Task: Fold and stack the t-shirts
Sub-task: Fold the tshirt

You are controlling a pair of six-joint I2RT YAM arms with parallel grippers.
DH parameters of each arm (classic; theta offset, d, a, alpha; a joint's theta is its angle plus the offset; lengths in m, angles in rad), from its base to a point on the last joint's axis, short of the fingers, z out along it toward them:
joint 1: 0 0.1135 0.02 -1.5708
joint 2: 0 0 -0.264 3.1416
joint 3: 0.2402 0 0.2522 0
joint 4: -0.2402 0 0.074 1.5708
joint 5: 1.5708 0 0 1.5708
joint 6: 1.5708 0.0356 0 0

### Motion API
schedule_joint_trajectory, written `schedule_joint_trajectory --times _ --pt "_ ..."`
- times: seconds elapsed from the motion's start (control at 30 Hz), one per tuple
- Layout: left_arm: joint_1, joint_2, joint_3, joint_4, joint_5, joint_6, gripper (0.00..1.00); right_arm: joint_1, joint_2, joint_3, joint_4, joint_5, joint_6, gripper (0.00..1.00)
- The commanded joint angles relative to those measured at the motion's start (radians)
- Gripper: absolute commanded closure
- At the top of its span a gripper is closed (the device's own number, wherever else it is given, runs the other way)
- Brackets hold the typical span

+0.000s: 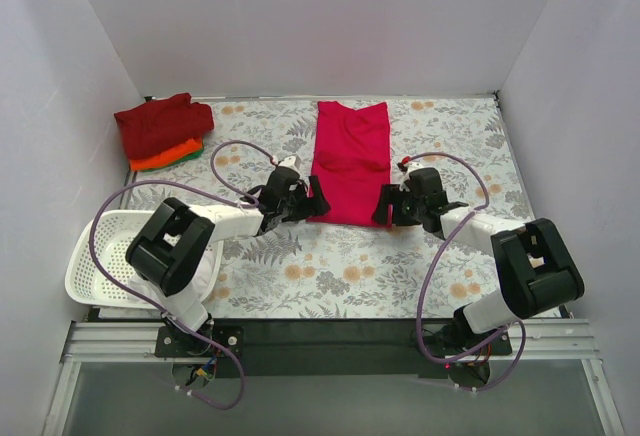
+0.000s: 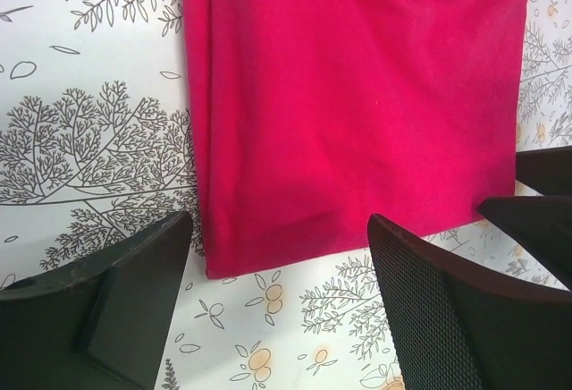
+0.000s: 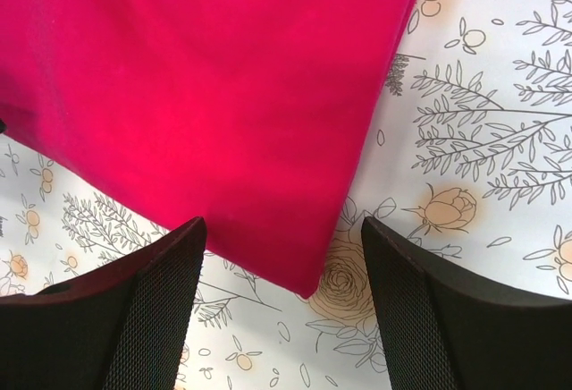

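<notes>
A bright pinkish-red t-shirt [image 1: 350, 159] lies flat, folded into a long strip, in the middle of the floral table, neck at the far end. My left gripper [image 1: 312, 205] is open at the strip's near left corner [image 2: 213, 269], empty. My right gripper [image 1: 384, 207] is open at the near right corner [image 3: 308, 287], empty. Both sets of jaws straddle the hem just above the cloth. A stack of folded shirts sits at the far left: dark red [image 1: 160, 123] on top, orange [image 1: 165, 158] and a sliver of green [image 1: 194, 156] under it.
A white lattice basket [image 1: 100, 251] stands at the near left edge beside the left arm. White walls close in the table on three sides. The floral tablecloth [image 1: 350, 276] spreads between the shirt and the arm bases.
</notes>
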Motion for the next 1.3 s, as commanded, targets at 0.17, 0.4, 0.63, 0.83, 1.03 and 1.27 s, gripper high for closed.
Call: schedule_joint_trajectory --times 0.17,0.4,0.63,0.83,1.03,1.27 --pt "-0.001 0.034 -0.072 -0.108 -0.080 -0.010 0.36 0.000 0.028 -0.046 0.016 -0.044 0.028 0.37" --pt "-0.010 0.066 -0.075 -0.093 -0.059 -0.005 0.58 0.001 0.041 -0.072 0.017 -0.058 0.030 0.50" --pt "-0.023 0.071 -0.110 -0.088 -0.030 0.002 1.00 0.006 0.008 -0.122 -0.006 -0.119 0.019 0.99" --pt "-0.069 -0.089 -0.236 -0.102 0.053 -0.010 1.00 0.080 -0.178 -0.153 -0.212 -0.135 -0.010 0.99" --pt "-0.130 -0.334 -0.345 -0.140 0.145 -0.033 1.00 0.098 -0.399 -0.117 -0.475 -0.141 -0.056 0.99" --pt "-0.226 -0.605 -0.391 -0.280 0.225 -0.080 1.00 0.179 -0.489 -0.054 -0.691 -0.227 -0.059 0.99"
